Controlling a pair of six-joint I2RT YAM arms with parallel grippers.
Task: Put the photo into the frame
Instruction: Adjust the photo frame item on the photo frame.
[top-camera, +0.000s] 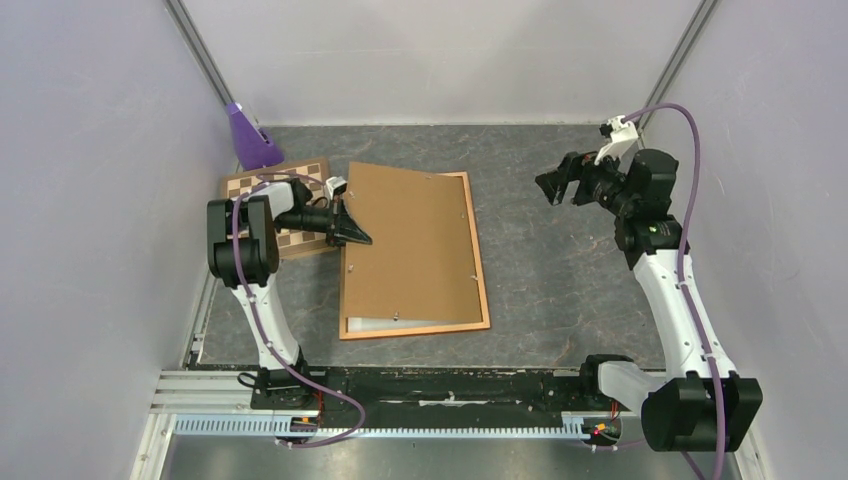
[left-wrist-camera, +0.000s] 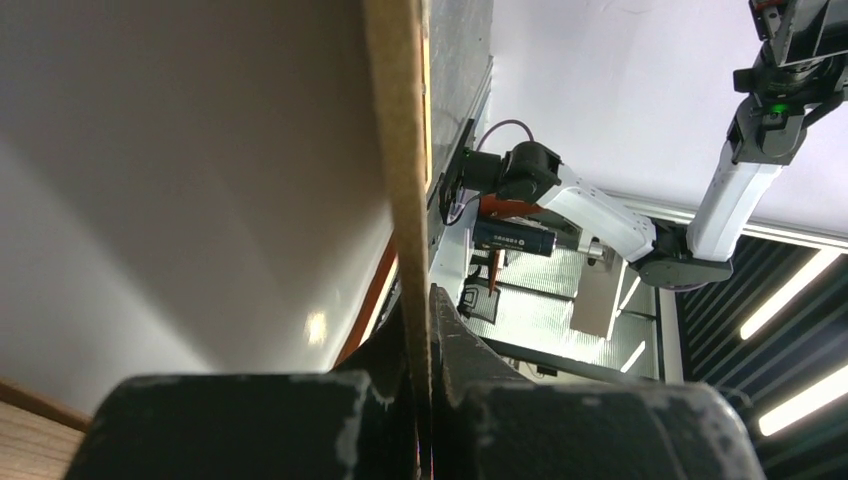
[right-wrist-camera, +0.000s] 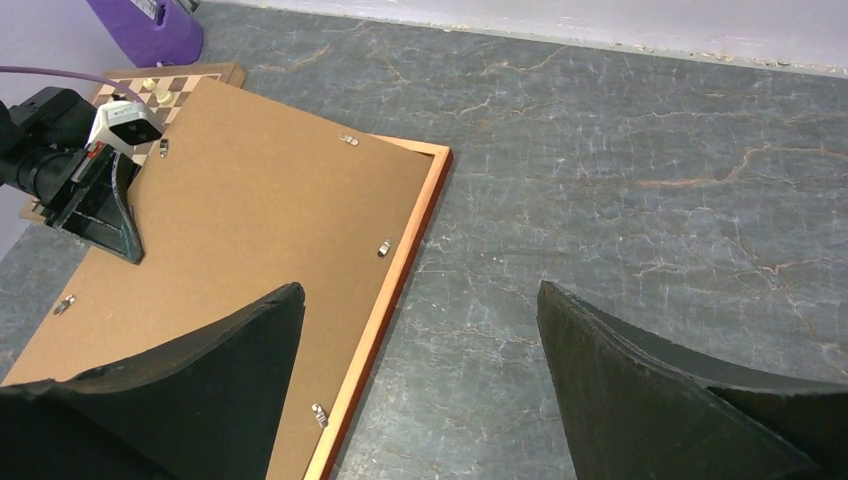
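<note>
L pincer (top-camera: 352, 236) clamped on backing panel (top-camera: 410, 240) edge over frame (top-camera: 481, 262), R pincer (top-camera: 553, 186) wide, apart

The frame (top-camera: 483, 285) is laid flat on the table (top-camera: 570, 290), left of centre. Inside it, the photo (top-camera: 385, 325) is glimpsed at the near end, under the backing panel (top-camera: 410, 240), which is set askew over the frame. The panel's left edge is caught between the fingers of the left gripper (top-camera: 352, 235). Behind and to the left, the chessboard (top-camera: 262, 184) is partly covered by the left arm, with a stand (top-camera: 250, 140) behind it in the far-left corner. The right gripper (top-camera: 553, 187) is held well apart to the right, above the table.
</note>
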